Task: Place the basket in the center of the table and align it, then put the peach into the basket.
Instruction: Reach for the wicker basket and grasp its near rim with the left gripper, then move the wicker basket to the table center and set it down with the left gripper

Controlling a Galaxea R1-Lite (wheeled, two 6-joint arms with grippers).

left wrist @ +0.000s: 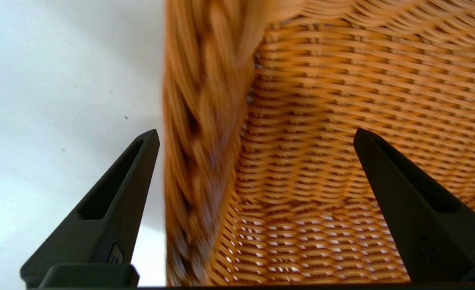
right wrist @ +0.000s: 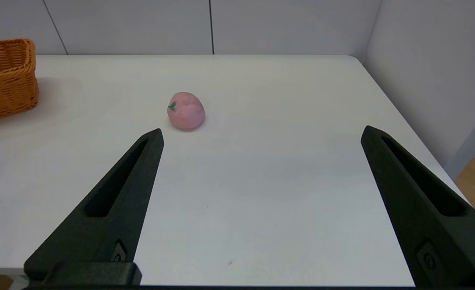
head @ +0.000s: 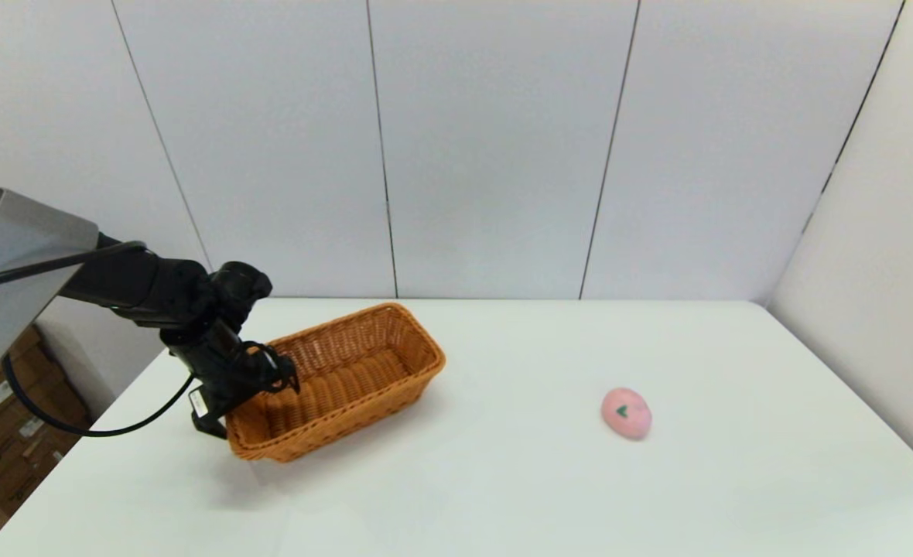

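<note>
The orange-brown wicker basket (head: 340, 379) sits askew on the left half of the white table (head: 503, 480). My left gripper (head: 251, 391) is at the basket's near-left end, open and straddling the braided rim (left wrist: 199, 141), one finger outside and one inside over the woven wall (left wrist: 342, 100). The pink peach (head: 626, 412) lies on the table's right half, apart from the basket. In the right wrist view the peach (right wrist: 185, 110) lies well ahead of my right gripper (right wrist: 261, 135), which is open and holds nothing; the basket's corner (right wrist: 6, 76) shows far off.
Grey wall panels (head: 503, 155) stand behind and to the right of the table. Cardboard boxes (head: 0, 441) lie on the floor past the table's left edge. A black cable (head: 77, 425) hangs from the left arm.
</note>
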